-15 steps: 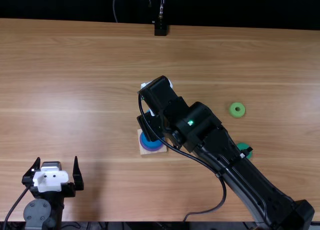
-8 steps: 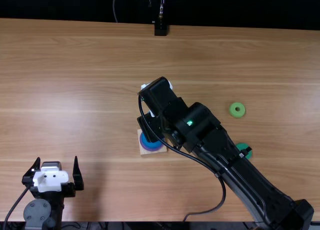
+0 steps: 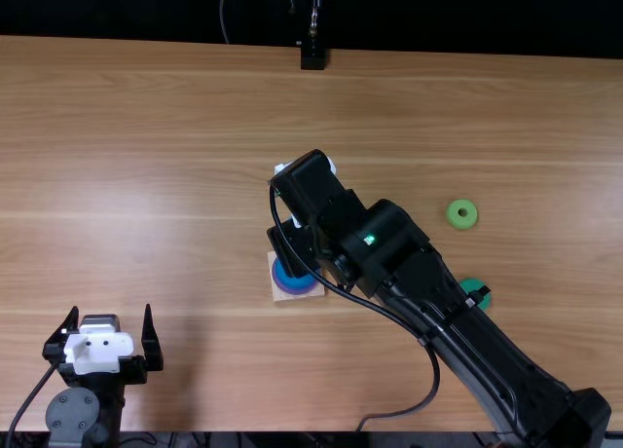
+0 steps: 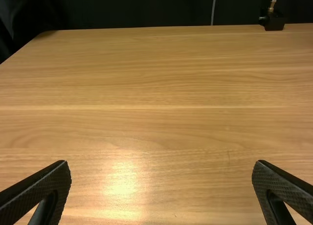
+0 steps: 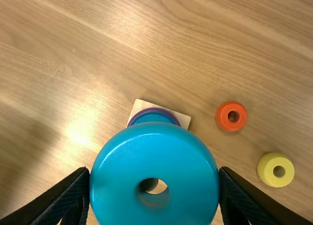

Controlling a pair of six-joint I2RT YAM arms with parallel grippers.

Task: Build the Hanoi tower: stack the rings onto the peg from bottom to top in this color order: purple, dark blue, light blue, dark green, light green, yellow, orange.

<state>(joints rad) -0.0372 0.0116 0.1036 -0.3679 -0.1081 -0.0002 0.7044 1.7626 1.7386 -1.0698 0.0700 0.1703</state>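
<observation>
Brown wood made up the counter [image 3: 195, 127] in front of you, and your right arm [image 3: 438, 302] slanted over it, hiding part of the dark green round ring [image 3: 471, 286]. The small light green ring [image 3: 454, 217] lay flat near it, touching nothing. In the right wrist view you had a small, glossy orange ring [image 5: 222, 116] and a pale yellow ring [image 5: 267, 169], both flat, near each other but apart. Your left gripper [image 3: 109, 310] stood over at the left near corner, its jaws spread wide with nothing between them.

The large, glossy light blue ring [image 5: 154, 159] was between the jaws of your right gripper [image 3: 294, 247], which were clamped against its opposite sides. Its round centre hole showed to the wrist camera, and its wide body blocked your sight of much of what lay beyond. Past its edge you could make out the square, pale wooden base [image 3: 318, 292], bearing a purple ring [image 5: 152, 108] with a smaller blue ring [image 5: 154, 117] on it.

Against the two earlier top views, you had almost no change: the right arm's wrist end had shifted very slightly since the first, while the left gripper and both green rings had stayed put.
</observation>
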